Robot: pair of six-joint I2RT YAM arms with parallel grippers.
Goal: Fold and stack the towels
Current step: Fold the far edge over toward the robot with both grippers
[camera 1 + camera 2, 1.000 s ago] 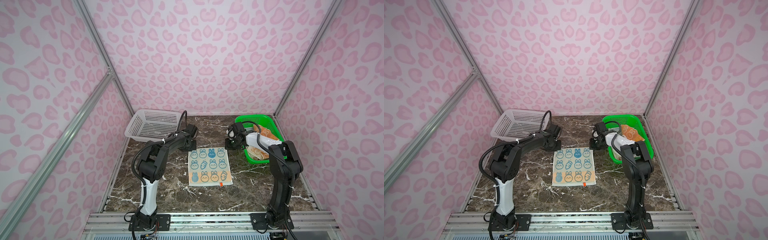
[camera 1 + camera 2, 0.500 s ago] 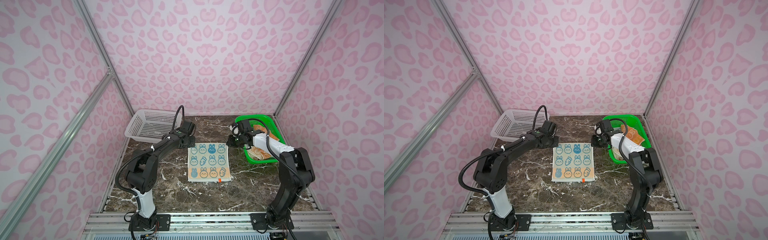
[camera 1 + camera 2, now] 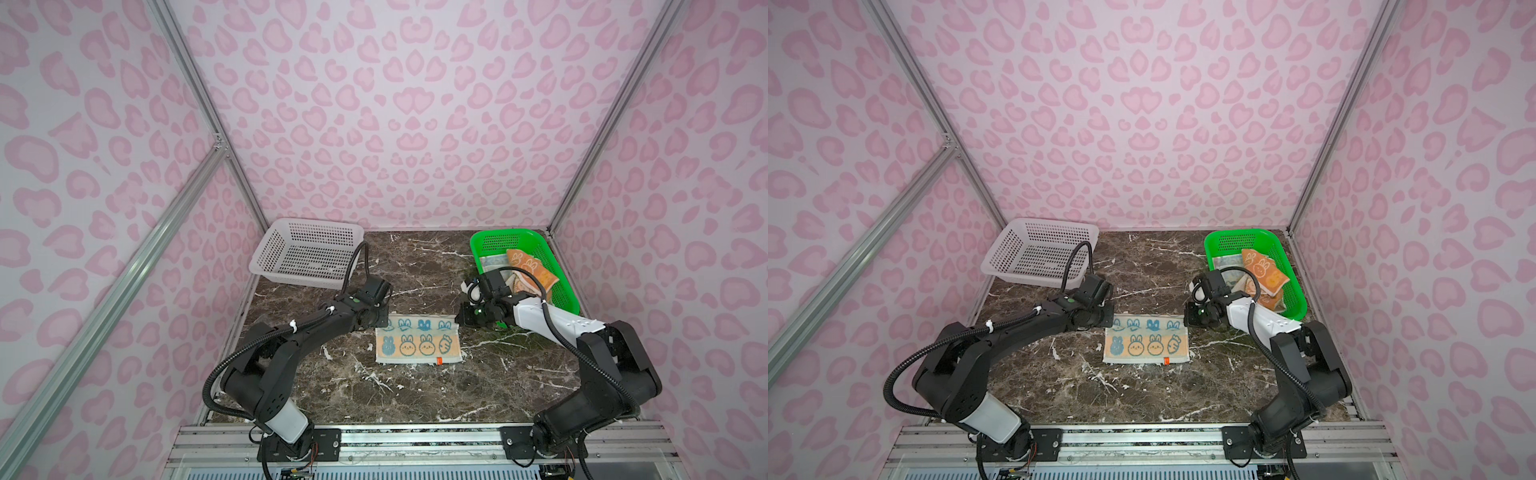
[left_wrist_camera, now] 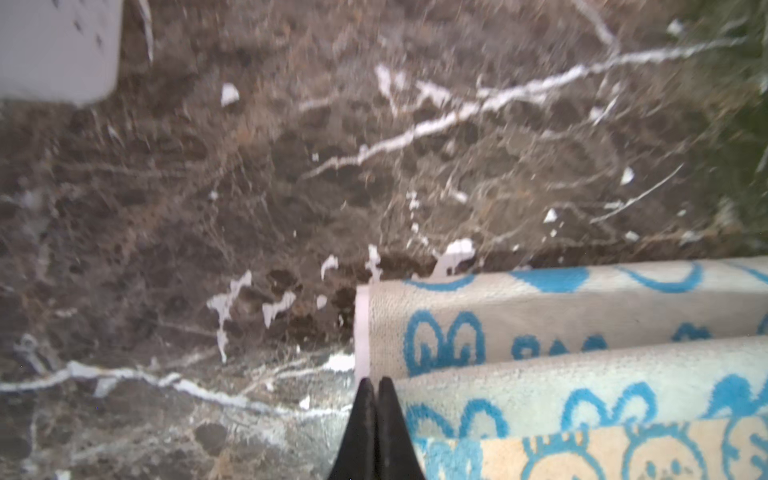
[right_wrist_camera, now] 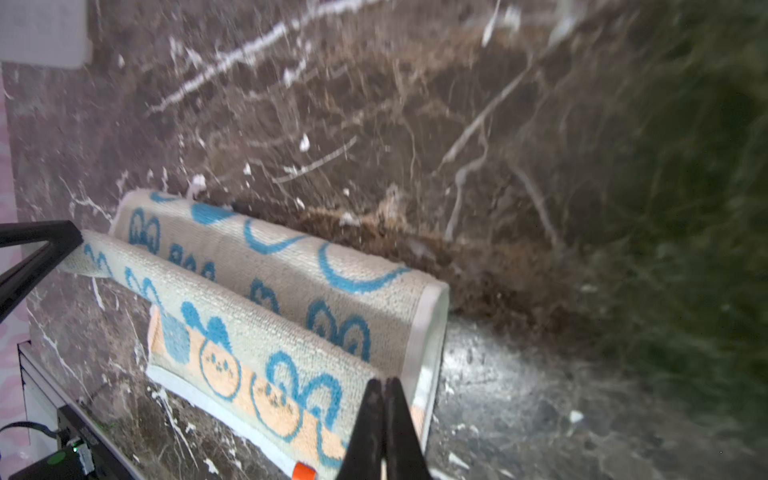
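Note:
A cream towel (image 3: 417, 343) with blue bunnies and an orange band lies mid-table in both top views, its far part curled over toward the front. My left gripper (image 3: 384, 323) is shut on its left far corner, and the left wrist view shows the closed fingertips (image 4: 376, 382) against the raised edge (image 4: 582, 374). My right gripper (image 3: 458, 320) is shut on the right far corner, pinching the hem (image 5: 384, 382). The lifted edge (image 5: 232, 299) hangs between the two grippers above the lower layer. More towels, an orange one (image 3: 528, 266) among them, sit crumpled in the green basket (image 3: 498, 237).
A white perforated basket (image 3: 307, 253) stands at the back left, just behind my left arm. The green basket stands at the back right, beside the right arm's wrist. Pink patterned walls close in the dark marble table (image 3: 415, 395) on three sides.
The towel lay flat and full length a second ago. Both grippers took its far corners and drew that edge up and toward the front, so the towel now looks shorter.

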